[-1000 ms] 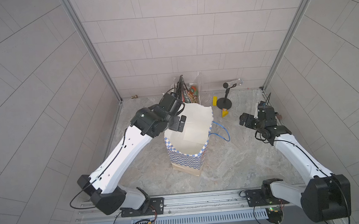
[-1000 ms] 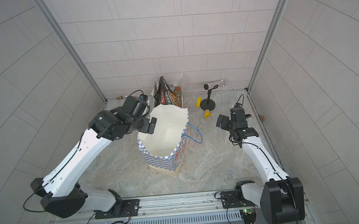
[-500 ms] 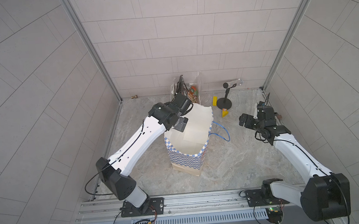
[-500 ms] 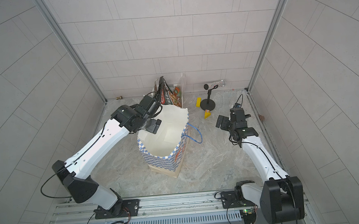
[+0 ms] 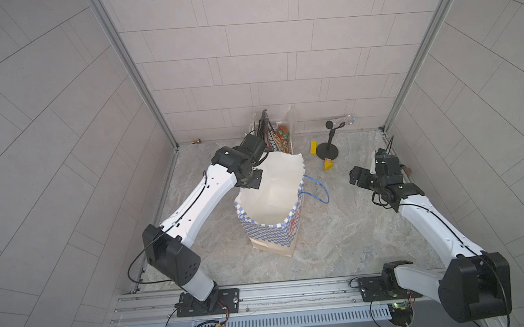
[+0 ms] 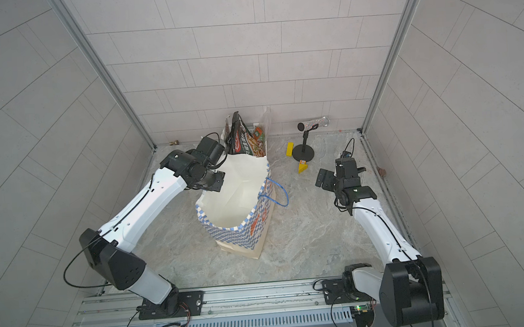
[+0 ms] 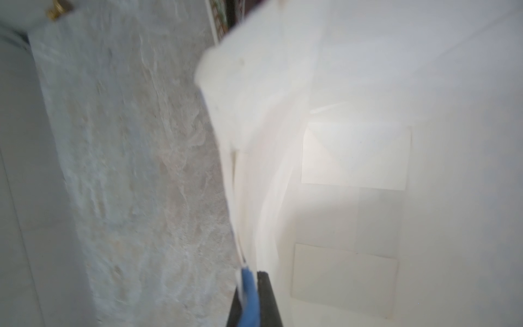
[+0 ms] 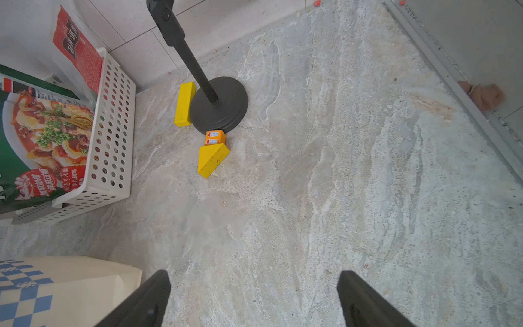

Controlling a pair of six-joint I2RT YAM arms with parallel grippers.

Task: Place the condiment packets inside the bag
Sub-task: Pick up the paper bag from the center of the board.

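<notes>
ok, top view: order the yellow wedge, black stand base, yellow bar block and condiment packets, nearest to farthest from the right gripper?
1. yellow wedge: on open floor, closest to the right gripper.
2. black stand base: just beyond the wedge.
3. yellow bar block: beside the base, on its far side.
4. condiment packets: farthest, by the back wall behind the bag.

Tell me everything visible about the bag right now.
The bag is tall paper, blue-and-white checked outside, white inside, with a tan base band and blue cord handles. It stands upright and open on the table, rim crumpled. The left tool pinches its rim; only white paper shows inside.
</notes>
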